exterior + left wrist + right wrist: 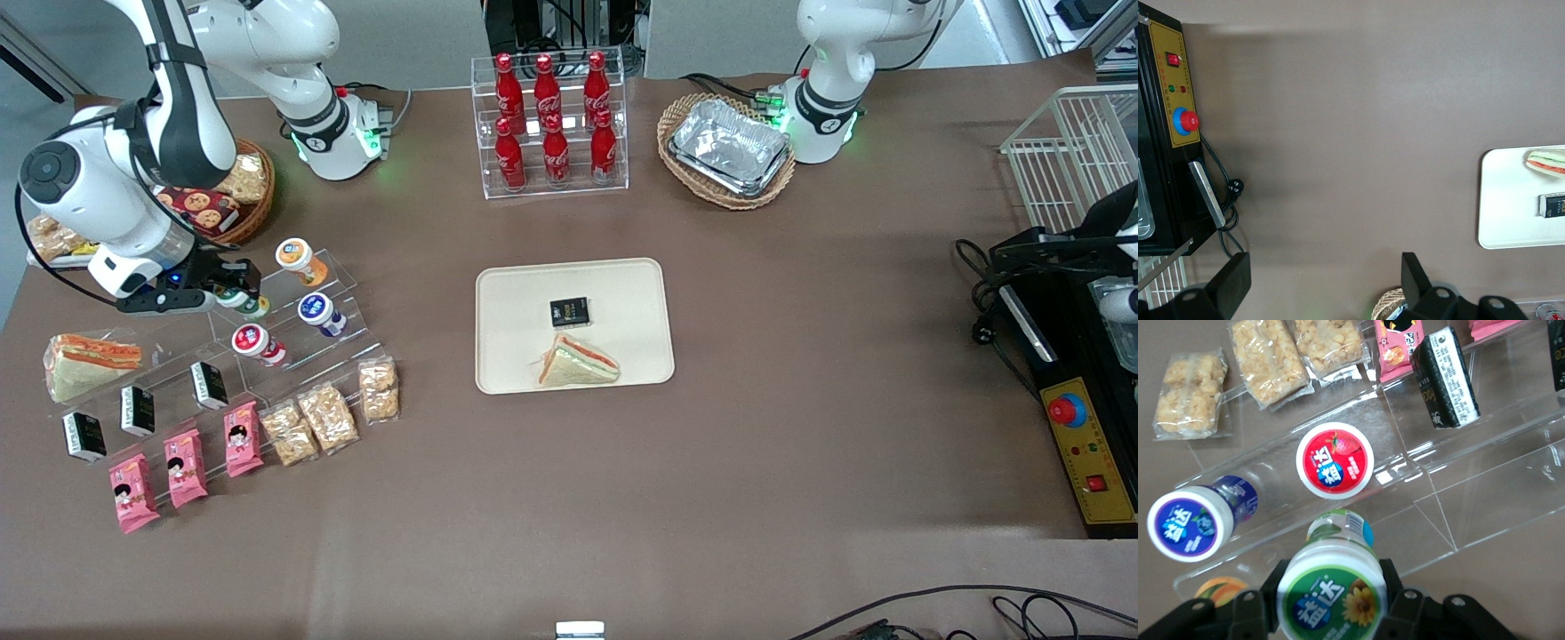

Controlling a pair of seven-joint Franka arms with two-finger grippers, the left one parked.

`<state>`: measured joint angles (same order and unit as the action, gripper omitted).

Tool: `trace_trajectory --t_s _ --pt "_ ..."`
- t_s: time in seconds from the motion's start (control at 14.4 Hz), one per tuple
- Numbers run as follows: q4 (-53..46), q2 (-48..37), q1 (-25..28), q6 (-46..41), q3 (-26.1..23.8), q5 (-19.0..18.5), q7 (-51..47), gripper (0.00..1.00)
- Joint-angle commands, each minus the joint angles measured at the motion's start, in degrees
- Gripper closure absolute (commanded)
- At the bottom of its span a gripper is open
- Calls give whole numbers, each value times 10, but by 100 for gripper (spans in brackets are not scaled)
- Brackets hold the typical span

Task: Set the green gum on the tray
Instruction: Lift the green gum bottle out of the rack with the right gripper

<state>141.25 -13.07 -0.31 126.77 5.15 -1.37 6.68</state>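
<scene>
Right wrist view shows my claw (1331,600) pinching the green gum (1333,590), one finger (1265,603) pressed against each side of its white lid, the green label with a sunflower facing the camera. Below the bottle lies the clear acrylic stepped stand (1438,500), and on it the red-lidded bottle (1335,460) and the blue-lidded bottle (1191,523) lie tilted, both on the same step. Part of the orange-lidded bottle (1221,590) peeks out just beside one finger. A black carton (1446,377) leans on the stand, and clear bags of crunchy snack (1265,357) lie on its lowest step.

From the front view, my claw (233,298) sits at the working arm's end of the counter, over the stand's upper steps, with the green gum (244,303) between its fingers, close to the orange-lidded bottle (294,256) and above the red-lidded one (254,342). The tray (640,293) lies near the middle of the counter, well apart from the gum. On it rest a small black packet (570,312) and, nearer the front camera, a wrapped sandwich (578,364). Pink snack packs (187,467) lie in a row on the lowest step of the stand, and another wrapped sandwich (89,360) lies beside it.
</scene>
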Motion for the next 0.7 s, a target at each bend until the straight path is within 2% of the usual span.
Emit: trace_trajectory --t_s 0.0,0.14,0.35,0.49,0.63 --pt "-81 -49 2 -150 2 -4 7 82" --pt "-182 -52 3 -284 -2 -3 10 83" --pt "-289 -54 19 -395 -42 14 2 85" --pt "-335 -54 18 -419 -96 42 -16 86" --pt "-369 -51 12 -427 -187 61 -93 90"
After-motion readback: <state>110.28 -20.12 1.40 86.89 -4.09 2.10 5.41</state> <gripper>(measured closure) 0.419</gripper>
